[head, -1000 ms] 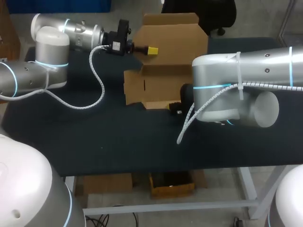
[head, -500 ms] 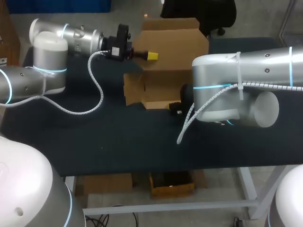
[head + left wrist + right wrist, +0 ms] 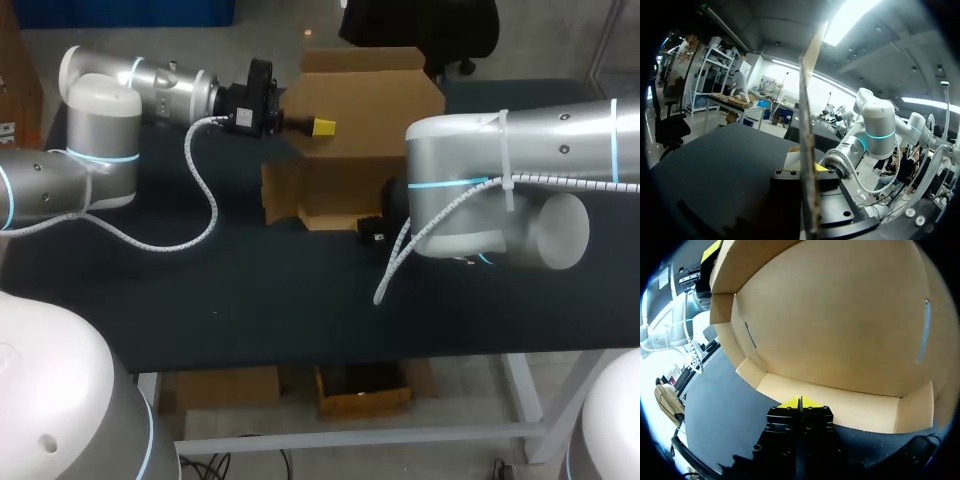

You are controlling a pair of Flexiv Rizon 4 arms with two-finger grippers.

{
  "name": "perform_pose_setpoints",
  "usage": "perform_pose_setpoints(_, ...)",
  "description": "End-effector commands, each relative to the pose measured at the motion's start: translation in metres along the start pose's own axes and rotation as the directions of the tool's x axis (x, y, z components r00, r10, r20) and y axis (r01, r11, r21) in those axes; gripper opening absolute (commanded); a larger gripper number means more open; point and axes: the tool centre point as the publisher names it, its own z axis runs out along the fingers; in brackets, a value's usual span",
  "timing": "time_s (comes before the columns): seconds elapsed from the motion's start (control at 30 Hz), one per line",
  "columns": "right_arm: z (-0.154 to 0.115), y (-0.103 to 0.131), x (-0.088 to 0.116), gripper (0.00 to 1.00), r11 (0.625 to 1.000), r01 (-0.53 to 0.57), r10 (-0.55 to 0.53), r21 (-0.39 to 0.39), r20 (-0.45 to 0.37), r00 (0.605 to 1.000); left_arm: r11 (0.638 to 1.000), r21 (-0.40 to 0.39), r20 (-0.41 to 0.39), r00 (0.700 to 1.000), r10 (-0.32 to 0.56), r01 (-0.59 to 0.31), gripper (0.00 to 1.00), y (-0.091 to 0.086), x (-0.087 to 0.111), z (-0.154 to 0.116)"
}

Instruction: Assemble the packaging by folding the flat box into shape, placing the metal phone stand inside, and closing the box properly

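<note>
head cam: fixed, high + behind, facing down on table [image 3: 250, 300]; far, wide.
L wrist cam: low over table, v. close to box [image 3: 807, 150], panel seen edge-on; R arm [image 3: 875, 125] beyond.
R wrist cam: v. close, facing box inner wall; L arm [image 3: 657, 337] past its edge.
shared: box in all 3; both arms also in head.

Box [image 3: 365, 95] matt cardboard; table [image 3: 250, 290] matt dark cloth.

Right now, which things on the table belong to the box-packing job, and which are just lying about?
Job: box, gripped by the left gripper; right gripper at its near flap.

Lying about: can't tell; there's a dark shape beside the right gripper, too unclear to name. The stand is not clearly in view.
</note>
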Motion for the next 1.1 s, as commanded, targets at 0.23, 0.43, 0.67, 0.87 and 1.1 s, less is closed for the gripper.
perform_pose_setpoints(0.23,0.006,-0.004,-0.002,0.00,1.000,0.000,0.000,-0.004,0.001,1.000,1.000,0.001,0.010,1.000,0.001,-0.001,0.00,0.009,0.011,0.003)
perform_pose_setpoints(0.43,0.006,-0.004,-0.002,0.00,1.000,0.000,0.000,-0.004,0.001,1.000,1.000,-0.001,0.008,1.000,-0.007,0.007,0.00,0.012,0.007,0.005)
perform_pose_setpoints(0.67,0.006,-0.004,-0.002,0.00,1.000,0.000,0.000,-0.004,0.001,1.000,1.000,-0.003,0.006,1.000,-0.015,0.015,0.00,0.014,0.002,0.006)
perform_pose_setpoints(0.87,0.006,-0.004,-0.002,0.00,1.000,0.000,0.000,-0.004,0.001,1.000,1.000,-0.005,0.004,1.000,-0.016,0.016,0.00,0.017,0.004,0.005)
perform_pose_setpoints(1.1,0.006,-0.004,-0.002,0.00,1.000,0.000,0.000,-0.004,0.001,1.000,1.000,-0.014,0.010,1.000,-0.014,0.014,0.00,0.020,0.009,0.004)
